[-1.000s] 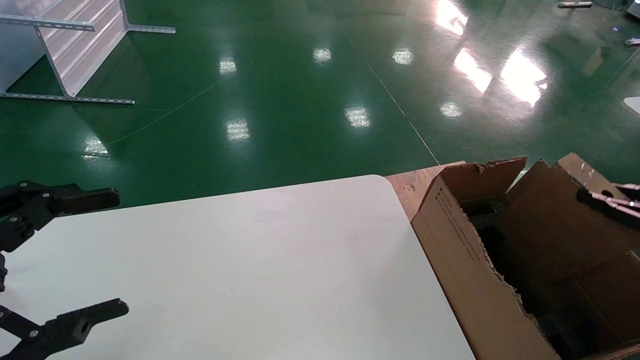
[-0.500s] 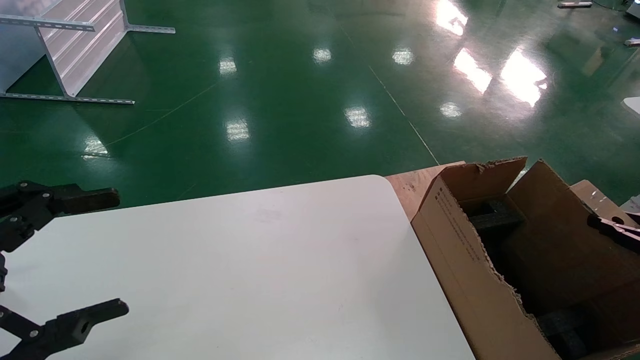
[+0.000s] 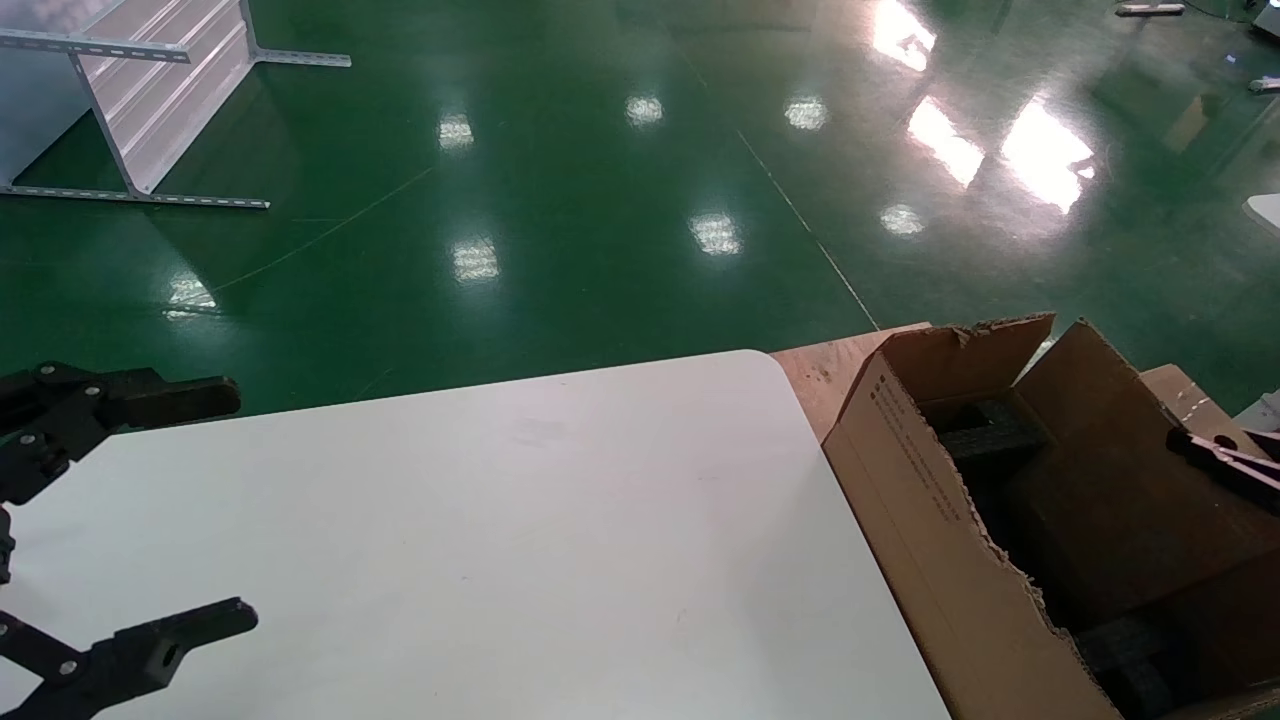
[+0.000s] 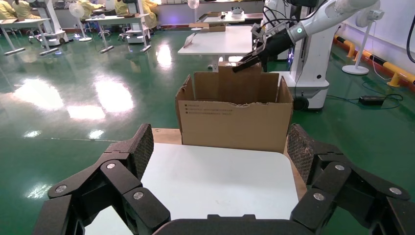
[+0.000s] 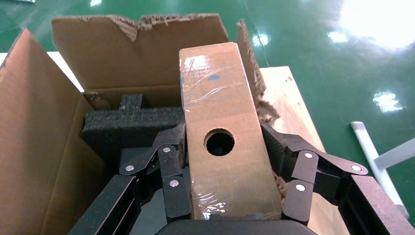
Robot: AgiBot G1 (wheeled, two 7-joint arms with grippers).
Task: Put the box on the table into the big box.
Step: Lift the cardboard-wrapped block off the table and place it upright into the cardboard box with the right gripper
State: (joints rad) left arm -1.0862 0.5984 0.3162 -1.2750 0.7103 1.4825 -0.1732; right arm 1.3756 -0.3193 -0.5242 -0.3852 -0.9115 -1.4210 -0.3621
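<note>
Fingers spread wide and empty, the left hand [image 3: 140,520] hovers over the white tabletop's [image 3: 500,540] left edge. Just off its right edge stands the large torn brown cardboard carton [image 3: 940,520] with black foam [image 5: 129,125] inside. Above its opening, the right hand [image 5: 227,161] clamps the small brown box with a round hole [image 5: 222,132].

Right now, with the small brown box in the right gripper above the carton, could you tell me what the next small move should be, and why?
Probably lower it a little, then release. The right gripper is shut on the small brown box with a round hole, held over the large corrugated cardboard carton, above its black foam. The left gripper hangs open over the white table.
</note>
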